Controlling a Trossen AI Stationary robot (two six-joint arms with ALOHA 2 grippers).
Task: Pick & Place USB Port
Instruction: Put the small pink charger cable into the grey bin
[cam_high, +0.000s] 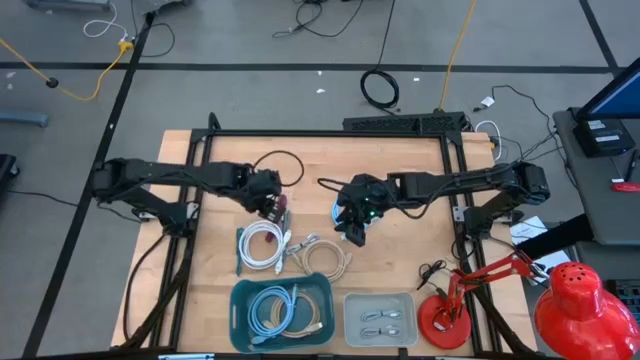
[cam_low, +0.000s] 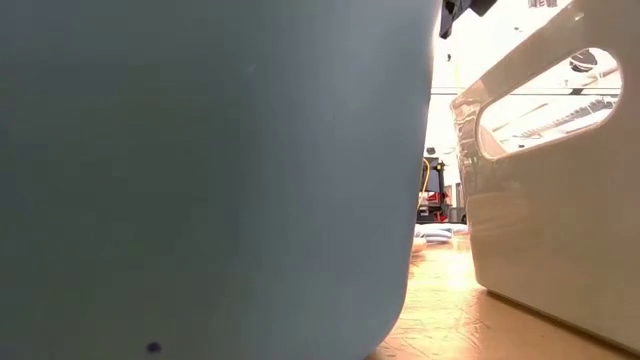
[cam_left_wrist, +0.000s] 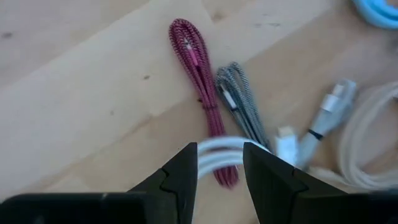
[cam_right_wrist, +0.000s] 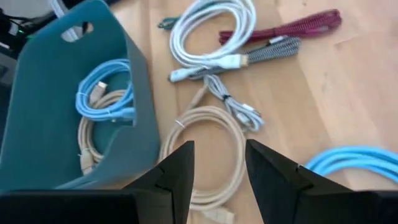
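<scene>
Several coiled USB cables lie on the wooden table: a white coil (cam_high: 262, 245) (cam_right_wrist: 214, 28), a beige coil (cam_high: 327, 260) (cam_right_wrist: 205, 112), a red braided cable (cam_left_wrist: 196, 68), a grey braided cable (cam_left_wrist: 239, 106) and a light blue one (cam_right_wrist: 354, 162). My left gripper (cam_high: 273, 207) (cam_left_wrist: 219, 146) is open above the white coil's far edge, and a white loop (cam_left_wrist: 217, 157) shows below its fingers. My right gripper (cam_high: 355, 230) (cam_right_wrist: 219, 146) hangs open over the light blue coil and holds nothing. My left gripper comes from above with the white cable's loop (cam_left_wrist: 214, 163) below its two fingers. The fingers do not touch it. The coil lies on the table.
A teal bin (cam_high: 237, 310) (cam_right_wrist: 134, 68) at the near edge holds a blue cable (cam_right_wrist: 102, 93) and a beige one. Beside it is a grey tray (cam_high: 350, 318) with small parts. A red lamp (cam_high: 570, 300) stands at the near right. In the low view the bin wall (cam_low: 200, 150) blocks most of the table.
</scene>
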